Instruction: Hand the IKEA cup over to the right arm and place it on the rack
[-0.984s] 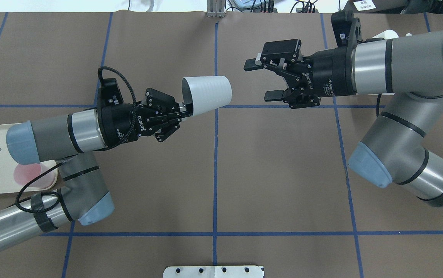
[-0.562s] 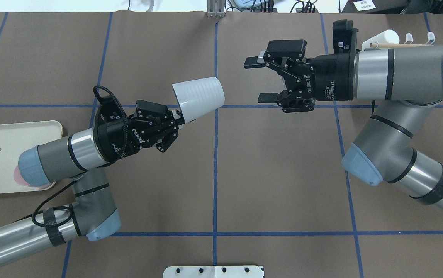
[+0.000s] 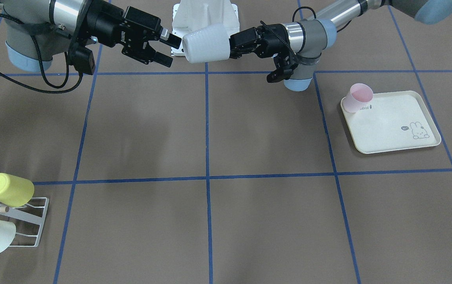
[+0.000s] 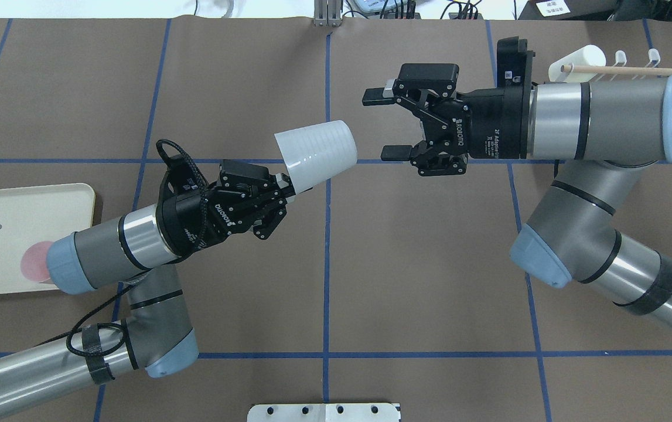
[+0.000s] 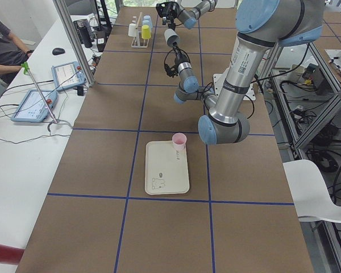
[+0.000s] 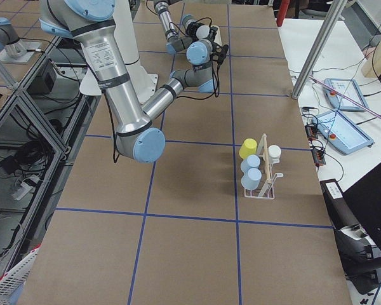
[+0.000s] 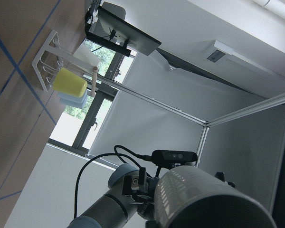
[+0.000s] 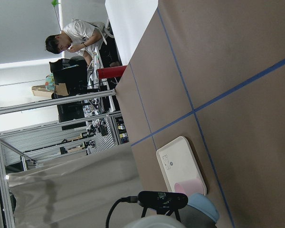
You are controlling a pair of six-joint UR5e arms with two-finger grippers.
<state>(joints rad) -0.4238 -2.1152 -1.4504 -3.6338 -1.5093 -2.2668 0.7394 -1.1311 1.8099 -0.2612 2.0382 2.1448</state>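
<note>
The white IKEA cup point(image 4: 315, 152) hangs sideways above the table's middle, its base pointing at the right arm point(image 4: 593, 120). My left gripper point(image 4: 289, 181) is shut on the cup's rim. My right gripper point(image 4: 381, 125) is open, its fingertips a short gap from the cup's base. The front view shows the cup point(image 3: 206, 48) between the left gripper point(image 3: 231, 49) and the right gripper point(image 3: 172, 51). The white wire rack point(image 4: 605, 65) stands at the far right behind the right arm. In the front view the rack point(image 3: 28, 221) carries a yellow cup point(image 3: 9, 189) and pale ones.
A cream rabbit-print tray point(image 4: 19, 211) lies at the left edge with a pink cup point(image 4: 34, 269) on it, partly hidden by the left arm. A white mounting plate point(image 4: 324, 412) sits at the near edge. A person point(image 8: 71, 40) sits beyond the table's end.
The left arm has swung and carried the white cup rightward toward the right gripper. The right gripper has shifted slightly left, uncovering more of the rack behind it. Both grippers keep their states.
</note>
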